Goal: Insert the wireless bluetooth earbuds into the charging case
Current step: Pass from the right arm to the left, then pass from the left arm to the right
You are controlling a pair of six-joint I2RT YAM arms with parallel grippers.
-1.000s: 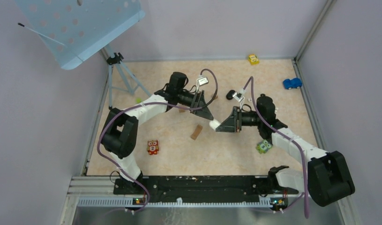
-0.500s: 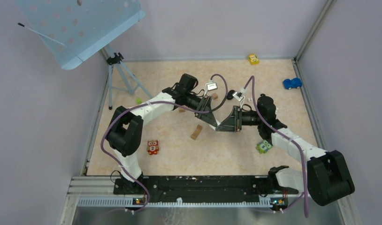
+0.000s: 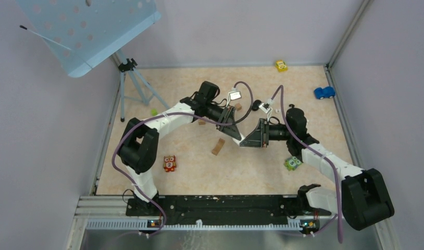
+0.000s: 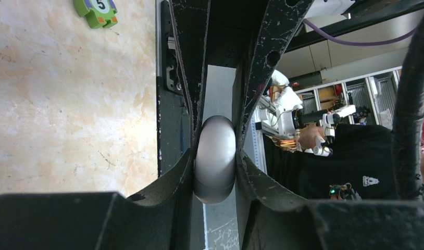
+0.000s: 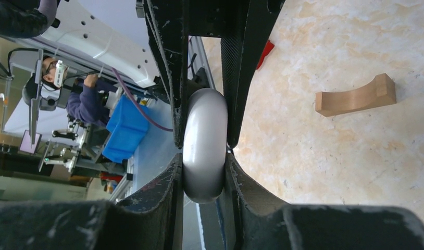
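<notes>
The white rounded charging case (image 4: 215,156) hangs above the floor mid-table, lid closed, pinched from both ends. My left gripper (image 3: 240,138) comes in from the left and is shut on one end of the case. From the right, my right gripper (image 3: 245,140) is shut on the other end (image 5: 203,148). In each wrist view the case fills the gap between my own fingers, and the other arm's black fingers clamp it beyond. I cannot make out the earbuds for certain. A small black rounded thing (image 3: 256,104) lies behind the right wrist.
A tan wooden block (image 3: 218,147) lies just left of the grippers, and a curved wooden piece (image 5: 356,96) is on the floor nearby. An owl tile (image 3: 170,163), a green number tile (image 3: 292,163), a blue car (image 3: 324,92), a yellow car (image 3: 281,65) and a tripod (image 3: 134,78) stand around.
My left arm has swung right to the case held by the right gripper, and its jaws have closed onto it. The right arm has stayed still.
</notes>
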